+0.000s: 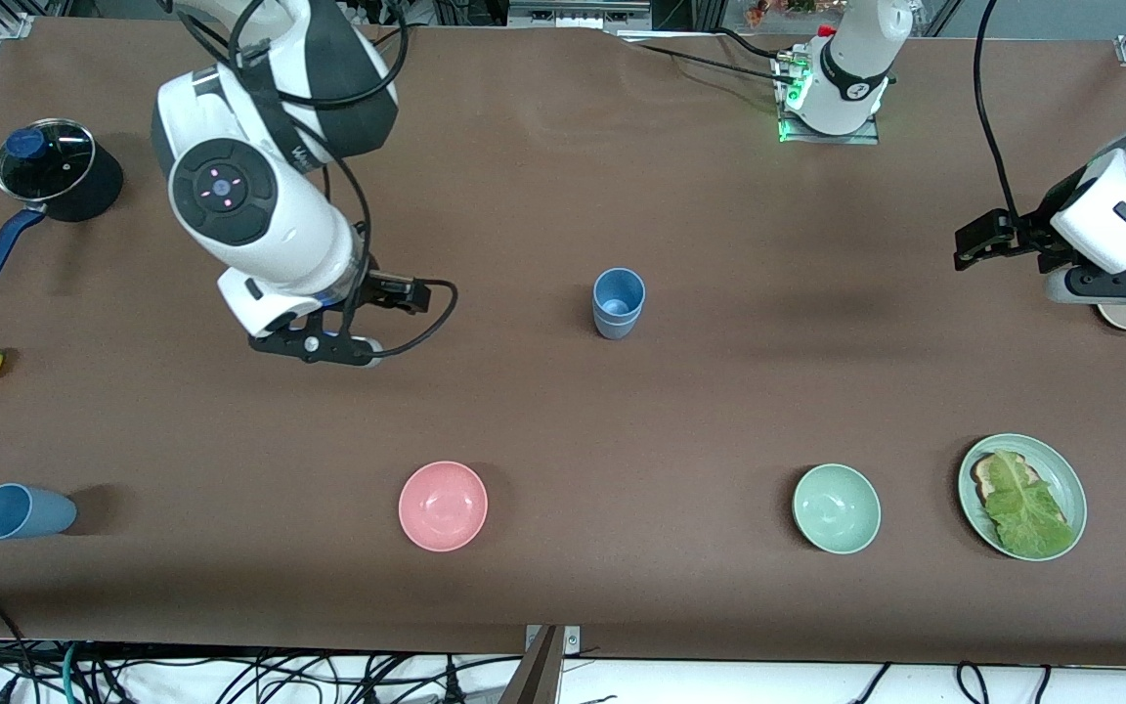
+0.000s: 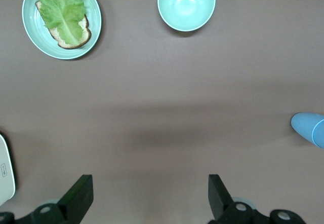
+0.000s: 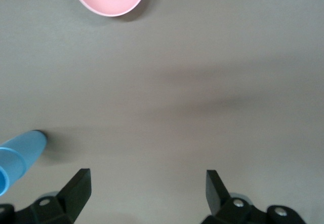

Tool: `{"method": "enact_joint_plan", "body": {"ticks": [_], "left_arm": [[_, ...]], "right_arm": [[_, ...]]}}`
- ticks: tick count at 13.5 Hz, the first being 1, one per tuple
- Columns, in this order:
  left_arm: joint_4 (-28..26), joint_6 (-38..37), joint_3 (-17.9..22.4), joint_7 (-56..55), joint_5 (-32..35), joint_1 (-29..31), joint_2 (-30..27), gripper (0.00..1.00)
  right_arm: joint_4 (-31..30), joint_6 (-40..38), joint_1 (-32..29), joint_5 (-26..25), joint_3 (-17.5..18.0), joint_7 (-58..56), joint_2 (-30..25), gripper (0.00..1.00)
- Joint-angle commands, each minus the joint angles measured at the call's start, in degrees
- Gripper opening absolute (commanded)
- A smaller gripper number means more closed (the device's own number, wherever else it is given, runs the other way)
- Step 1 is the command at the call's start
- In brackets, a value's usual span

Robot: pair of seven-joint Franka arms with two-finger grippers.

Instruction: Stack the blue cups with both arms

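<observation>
You see a lone matte blue tumbler standing upright, left of the pink bowl. Farther from the camera than that bowl, two tapered blue cups stand nested. Right hand and left hand both hover spread, holding nothing.

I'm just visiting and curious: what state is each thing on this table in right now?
Stacked blue cups: upright, one nested in the other, mid-table.
Third blue cup: standing apart.
Pink bowl: upright, empty.
Green bowl: upright, empty.
Plate: holds toast and lettuce.
Pot: lidded.
Left gripper: open, empty.
Right gripper: open, empty.
</observation>
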Motion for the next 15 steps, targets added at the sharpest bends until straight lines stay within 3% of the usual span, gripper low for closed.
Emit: {"method": "enact_joint_plan", "body": {"ticks": [1,3,5,9,10,13,14,15], "left_arm": [[-1.05,0.03,-0.24,0.57,1.16,0.81,-0.87,1.0],[-0.7,0.29,-0.24,0.57,1.16,0.98,-0.6,1.0],[-0.79,0.73,-0.41,0.57,1.16,0.9,-0.6,1.0],[-0.88,0.73,-0.59,0.57,1.16,0.98,-0.6,1.0],[-0.79,0.64,-0.59,0.57,1.16,0.9,-0.69,1.0],[-0.88,0.47,-0.59,0.66,1.16,0.98,-0.69,1.0],[-0.88,0.55,-0.59,0.57,1.16,0.98,-0.69,1.0],[-0.88,0.47,-0.59,0.57,1.16,0.98,-0.69,1.0]], "right_arm": [[-1.67,-0.42,-0.84,2.45,-2.49,-3.39,-1.79,1.0],[-1.49,-0.43,-0.84,6.92,-4.43,-3.56,-3.89,1.0],[-1.23,-1.04,-0.84,7.83,-5.93,-4.09,-6.35,1.0],[-4.02,-15.34,-0.84,5.64,-11.99,-11.74,-15.48,1.0],[-8.65,-14.41,-0.84,3.11,-11.91,-11.65,-17.85,1.0],[-34.36,2.07,-0.84,-0.43,-12.0,-11.65,-31.45,1.0],[-38.02,3.95,-0.84,-3.13,-11.91,-11.74,-34.37,1.0],[-37.79,3.36,-0.84,-4.55,-12.08,-11.91,-34.66,1.0]]}}
